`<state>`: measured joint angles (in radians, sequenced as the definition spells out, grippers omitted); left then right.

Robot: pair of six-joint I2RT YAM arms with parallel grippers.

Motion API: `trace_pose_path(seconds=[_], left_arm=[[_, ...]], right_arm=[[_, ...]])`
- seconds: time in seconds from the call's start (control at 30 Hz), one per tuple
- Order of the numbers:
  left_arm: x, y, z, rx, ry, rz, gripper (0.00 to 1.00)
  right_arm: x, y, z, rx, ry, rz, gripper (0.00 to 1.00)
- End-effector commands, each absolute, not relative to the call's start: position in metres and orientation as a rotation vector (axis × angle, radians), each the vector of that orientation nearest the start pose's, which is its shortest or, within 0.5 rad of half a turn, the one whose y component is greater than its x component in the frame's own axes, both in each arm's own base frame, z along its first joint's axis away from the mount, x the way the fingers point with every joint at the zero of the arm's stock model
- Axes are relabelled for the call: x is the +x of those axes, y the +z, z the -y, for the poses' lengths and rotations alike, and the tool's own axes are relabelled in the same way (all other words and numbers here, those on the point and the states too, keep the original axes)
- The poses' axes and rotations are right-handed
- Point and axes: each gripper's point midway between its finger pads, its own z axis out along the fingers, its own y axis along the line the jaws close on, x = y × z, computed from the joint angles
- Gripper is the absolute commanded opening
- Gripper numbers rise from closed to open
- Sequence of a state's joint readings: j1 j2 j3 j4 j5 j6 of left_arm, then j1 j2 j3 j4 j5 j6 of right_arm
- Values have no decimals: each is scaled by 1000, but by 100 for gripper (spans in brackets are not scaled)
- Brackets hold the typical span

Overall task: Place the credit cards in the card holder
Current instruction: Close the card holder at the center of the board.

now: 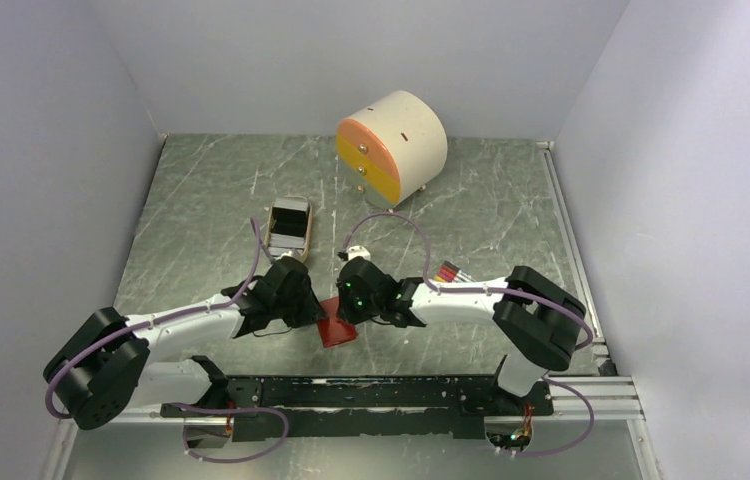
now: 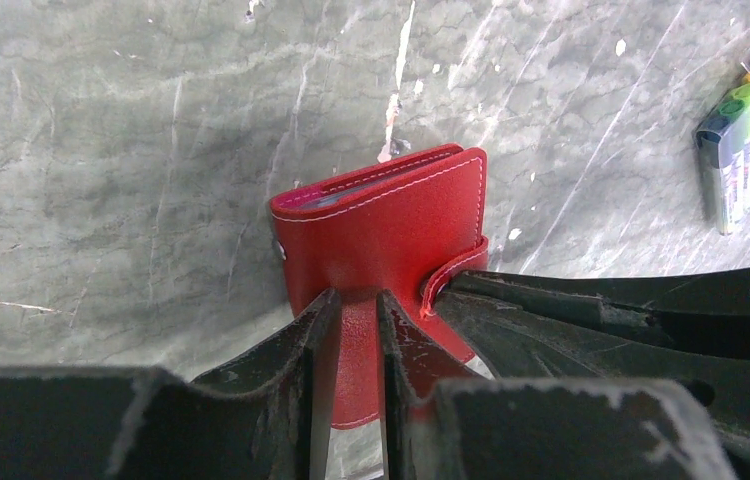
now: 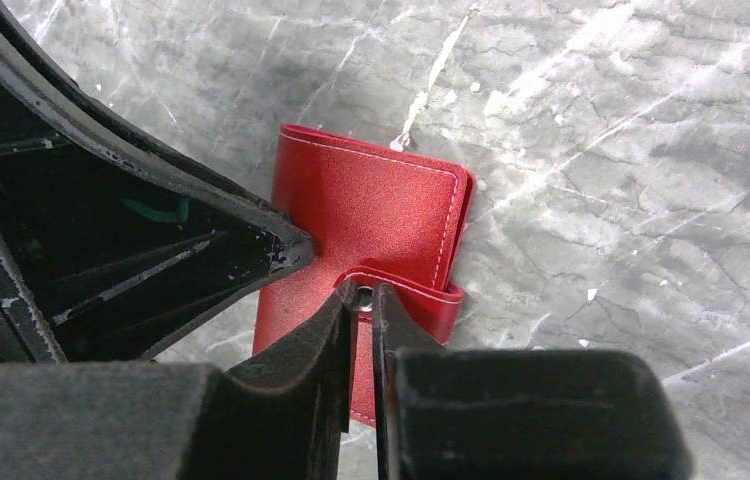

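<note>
My left end effector [image 2: 356,305] is clamped on the left edge of the red card holder [image 2: 391,220]. My right end effector [image 3: 363,297] is pinched shut on the card holder's snap tab [image 3: 421,295], right at the button. The card holder is closed and sits between my 2 end effectors, low over the bench [image 1: 201,200] near my bases.

I judge the step to be popping the snap. To do it well, I should keep the left grip firm as an anchor and peel the tab away from the cover with the right. A straight tug would drag the whole card holder, and a slipping tab would mean regrasping.

The credit cards [image 1: 291,220], which I take to be the silver-grey pieces in the tan tray [image 1: 271,238], lie well beyond my left end effector.
</note>
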<state>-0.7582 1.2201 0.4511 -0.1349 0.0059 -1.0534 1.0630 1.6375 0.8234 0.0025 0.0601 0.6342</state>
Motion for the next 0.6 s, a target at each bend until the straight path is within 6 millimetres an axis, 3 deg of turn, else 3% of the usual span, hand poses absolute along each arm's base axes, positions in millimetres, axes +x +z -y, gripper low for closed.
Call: trace_pose_path(seconds=[0.0, 0.23, 0.57], left_arm=[[174, 20, 220, -367, -705, -2659, 26], [174, 20, 219, -371, -704, -2657, 26], [174, 20, 220, -373, -706, -2657, 26]], right_arm=[[181, 28, -357, -499, 712, -2470, 12], [178, 25, -353, -509, 692, -2479, 7], [169, 12, -350, -555, 612, -2503, 7]])
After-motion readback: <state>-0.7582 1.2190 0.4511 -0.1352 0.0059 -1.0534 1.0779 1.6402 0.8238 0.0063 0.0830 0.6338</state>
